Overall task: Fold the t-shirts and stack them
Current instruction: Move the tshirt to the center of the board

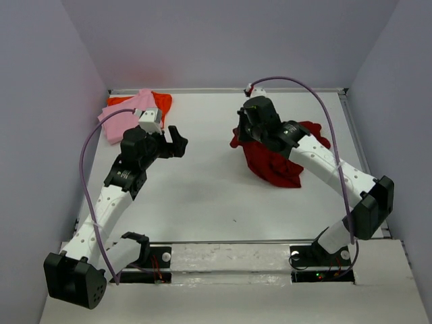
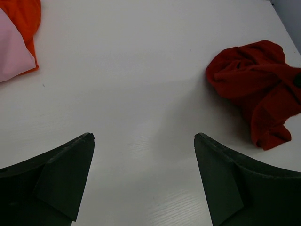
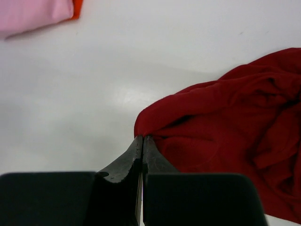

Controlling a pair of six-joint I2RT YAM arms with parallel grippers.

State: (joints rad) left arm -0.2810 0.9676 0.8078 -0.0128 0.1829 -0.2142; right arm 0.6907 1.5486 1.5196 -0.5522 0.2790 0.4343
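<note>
The dark red t-shirt (image 1: 280,162) hangs crumpled right of centre; it also shows in the left wrist view (image 2: 258,84) and right wrist view (image 3: 225,122). My right gripper (image 3: 142,137) is shut on the shirt's left edge, seen from above at the shirt's far left (image 1: 237,138). The light pink t-shirt (image 1: 125,118) lies folded on the bright orange t-shirt (image 1: 162,101) at the back left; both show in the left wrist view, pink (image 2: 11,56) over orange (image 2: 23,14). My left gripper (image 1: 177,142) is open and empty over bare table (image 2: 144,136).
The white table (image 1: 202,189) is walled by grey panels at the back and sides. A purple cable (image 1: 310,91) loops over the right arm and another (image 1: 84,155) beside the left arm.
</note>
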